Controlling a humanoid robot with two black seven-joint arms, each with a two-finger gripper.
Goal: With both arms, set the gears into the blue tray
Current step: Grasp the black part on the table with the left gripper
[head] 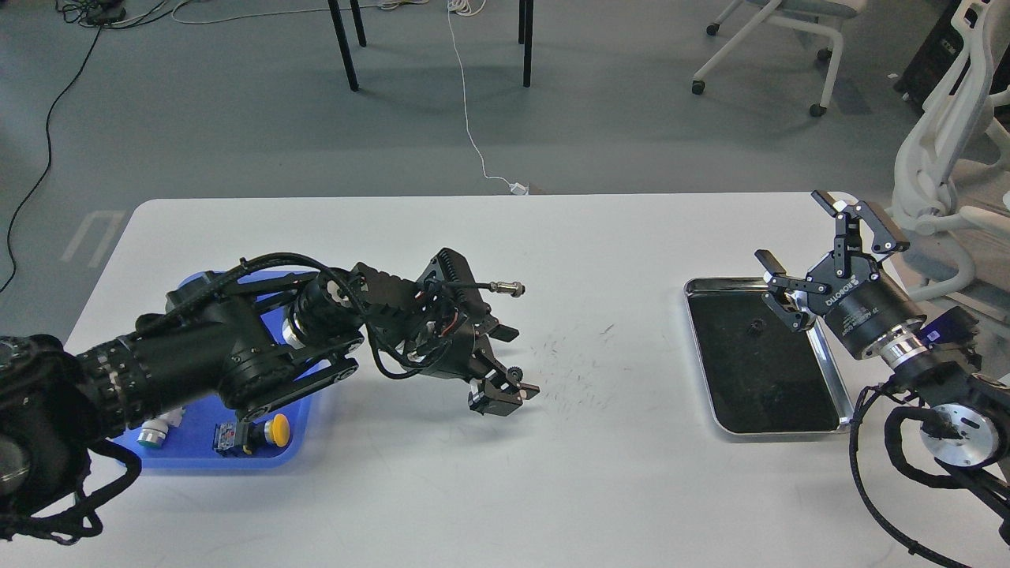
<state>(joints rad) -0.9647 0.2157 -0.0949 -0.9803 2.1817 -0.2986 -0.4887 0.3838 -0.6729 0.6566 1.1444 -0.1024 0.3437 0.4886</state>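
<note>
One small black gear (514,373) lies on the white table near the middle. My left gripper (505,367) reaches over from the left and is open, with one finger on each side of this gear. A second gear (755,325) rests on the black inside of the steel tray (781,430) at the right. My right gripper (797,233) hangs open above that tray's far right corner, holding nothing. The blue tray (201,460) sits at the left, largely covered by my left arm.
Inside the blue tray lie a yellow-capped push button (274,428) and a white and green one (150,434). A white office chair (939,158) stands just off the table's right edge. The table's white top runs off the bottom of the picture.
</note>
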